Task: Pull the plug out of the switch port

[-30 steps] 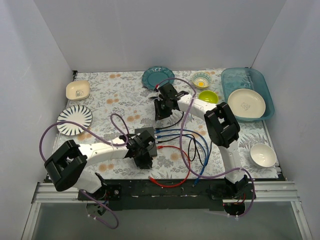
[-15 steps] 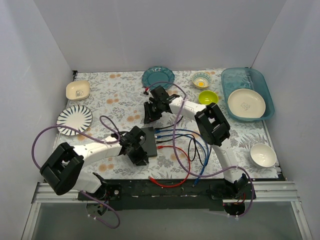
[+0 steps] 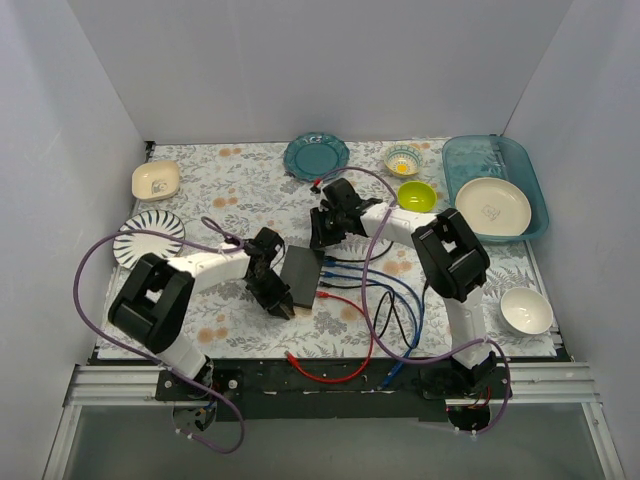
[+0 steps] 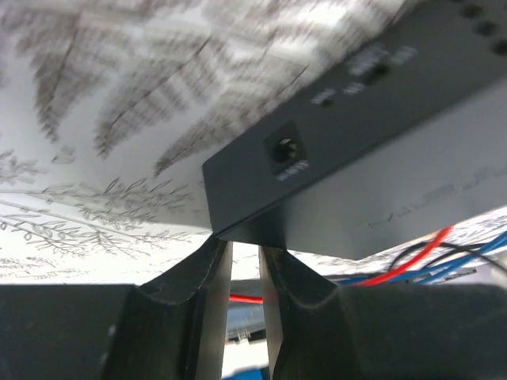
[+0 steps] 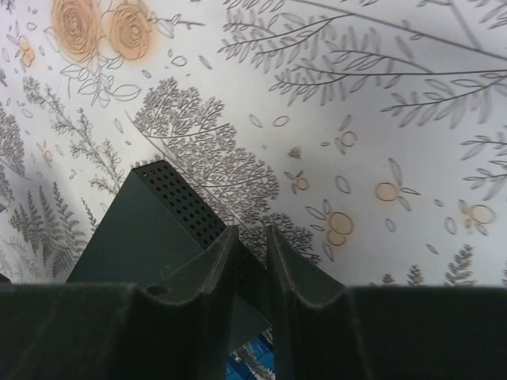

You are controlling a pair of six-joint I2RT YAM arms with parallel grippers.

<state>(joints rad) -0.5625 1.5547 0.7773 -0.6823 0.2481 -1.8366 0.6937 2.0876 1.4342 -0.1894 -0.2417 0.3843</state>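
On table (image 3: 230,190) with floral cloth, biggest item is teal tray (image 3: 515,150) in far right corner, white plate (image 3: 490,205) lying in it. Teal plate (image 3: 316,156) at far edge, striped plate (image 3: 148,238) by left edge, cream dish (image 3: 155,180) toward far left corner. The switch (image 3: 303,272) sits about mid-table, a bit toward near edge. Its long axis runs roughly near-to-far, and its socket edge faces the right edge. White bowl (image 3: 526,310) by right edge, lime bowl (image 3: 416,194) and small patterned bowl (image 3: 403,159) just left of tray.

Left gripper (image 3: 275,290) at switch's left side. In wrist view its fingers (image 4: 210,269) stand slightly apart, nothing between them, tips right at a corner of the switch's end with the round jack. Right gripper (image 3: 325,232) over switch's far end. Narrow gap between its jaws, dark switch body behind; can't tell if it's pinching the switch. Row of plugs (image 3: 325,278) seated in socket edge, blue, black and red cables (image 3: 345,270) trailing toward near right.
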